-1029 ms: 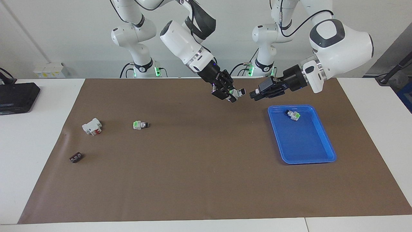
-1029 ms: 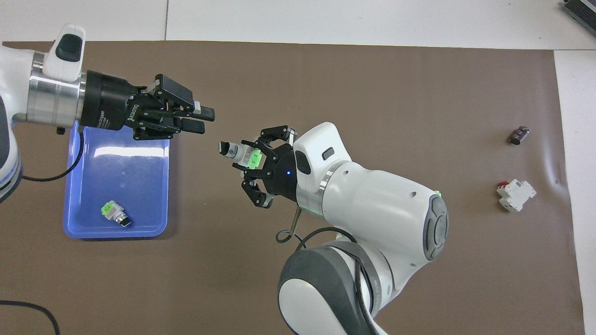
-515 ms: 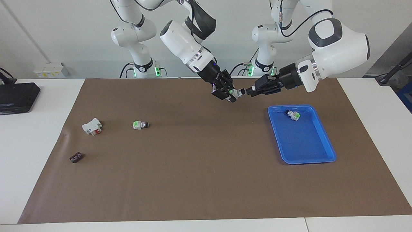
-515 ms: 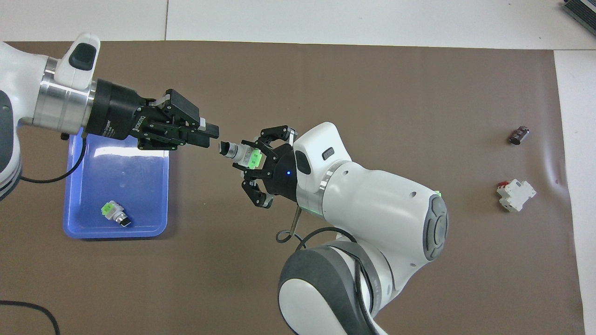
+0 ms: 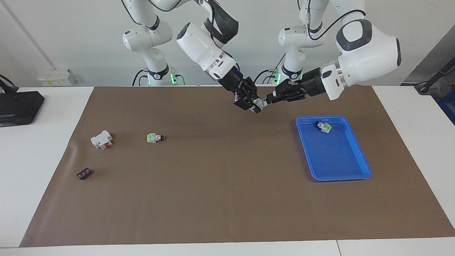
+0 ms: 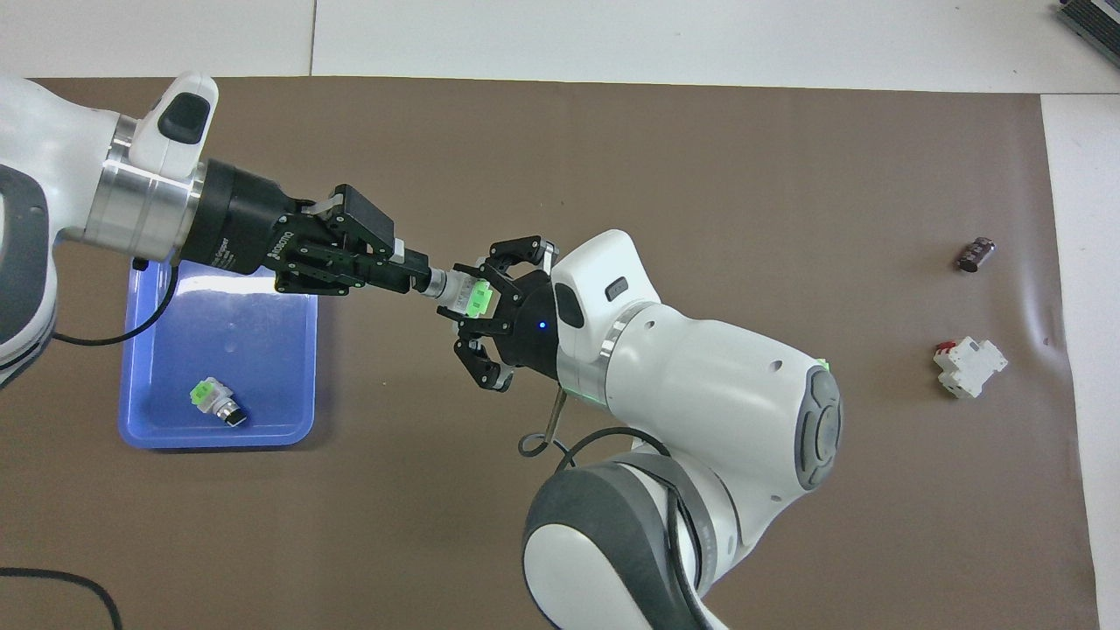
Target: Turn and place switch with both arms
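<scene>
My right gripper [image 5: 253,106] [image 6: 480,303] is shut on the switch [image 5: 258,104] [image 6: 463,293], holding it up over the brown mat with the green face up and the knob end pointing toward the left arm's end. My left gripper [image 5: 269,100] [image 6: 422,278] comes in slanting downward from that end. Its fingers stand a little apart, with the knob end between their tips; I cannot tell whether they press on it. A second switch [image 5: 324,127] [image 6: 217,402] lies in the blue tray [image 5: 337,167] [image 6: 262,350]. A third [image 5: 155,137] lies on the mat.
A white block with a red part [image 5: 101,139] [image 6: 969,367] and a small dark brown piece [image 5: 83,174] [image 6: 975,255] lie on the mat toward the right arm's end. A black device [image 5: 17,106] sits on the white table off the mat at that end.
My left gripper has moved from over the tray's edge toward the right gripper, narrowing slightly, and its fingertips now reach around the switch's knob end. The right gripper has held still.
</scene>
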